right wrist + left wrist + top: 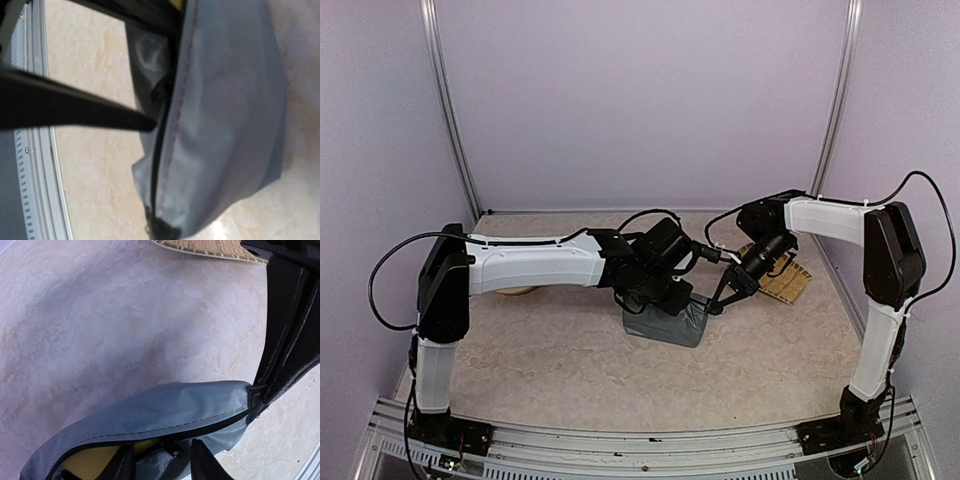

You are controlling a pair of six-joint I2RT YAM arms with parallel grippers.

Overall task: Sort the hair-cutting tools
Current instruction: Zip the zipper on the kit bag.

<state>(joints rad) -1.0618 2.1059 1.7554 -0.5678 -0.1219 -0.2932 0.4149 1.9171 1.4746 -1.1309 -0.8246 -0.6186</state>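
None of the hair-cutting tools show in any view. The grey zip pouch (667,323) (160,412) (225,115) lies mid-table with its zipper partly undone, and yellow lining (92,460) shows inside. My left gripper (655,292) (162,465) hangs over the opening. Its fingers (205,462) stand apart on either side of the zipper pull (176,452) without touching it. My right gripper (718,303) is shut on the black tab (255,396) (162,231) at the pouch's right end.
A woven straw mat (786,281) (210,247) lies behind the right gripper. A round beige plate (516,291) peeks out under the left forearm. The metal rail (37,165) runs along the table's near edge.
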